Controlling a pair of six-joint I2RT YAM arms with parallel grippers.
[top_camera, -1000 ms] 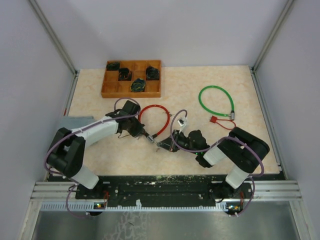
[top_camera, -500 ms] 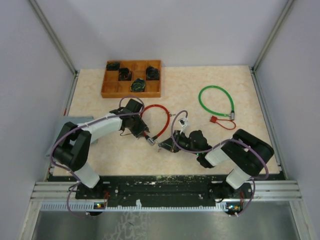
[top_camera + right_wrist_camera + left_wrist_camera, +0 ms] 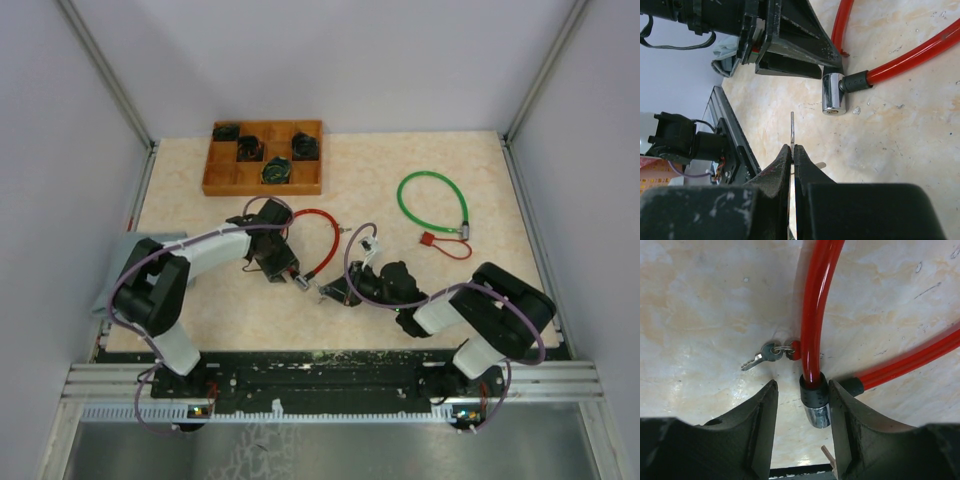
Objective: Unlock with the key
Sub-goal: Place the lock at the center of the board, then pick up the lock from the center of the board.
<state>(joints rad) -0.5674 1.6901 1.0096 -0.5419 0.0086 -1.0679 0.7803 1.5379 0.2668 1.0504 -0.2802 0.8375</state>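
A red cable lock point(image 3: 322, 216) lies looped on the table, its silver lock cylinder point(image 3: 816, 409) pointing toward the right arm. My left gripper point(image 3: 802, 390) stands open astride that cylinder; the black sleeve lies close against the right finger, with a gap on the left. A spare key point(image 3: 760, 357) on a ring hangs from the cable. My right gripper point(image 3: 792, 147) is shut on the key point(image 3: 792, 127), whose blade sticks out edge-on past the fingertips. The cylinder point(image 3: 833, 94) sits a short way ahead and to the right of the blade, keyhole facing the camera.
A green cable lock point(image 3: 432, 200) with a red tag point(image 3: 428, 239) lies at the right. A wooden tray point(image 3: 212, 186) holding several dark coiled locks stands at the back left. The left arm point(image 3: 205, 250) lies low across the left of the table.
My left gripper has opened, letting go of the lock cylinder, and has shifted slightly. The right gripper keeps hold of the key and has barely moved.
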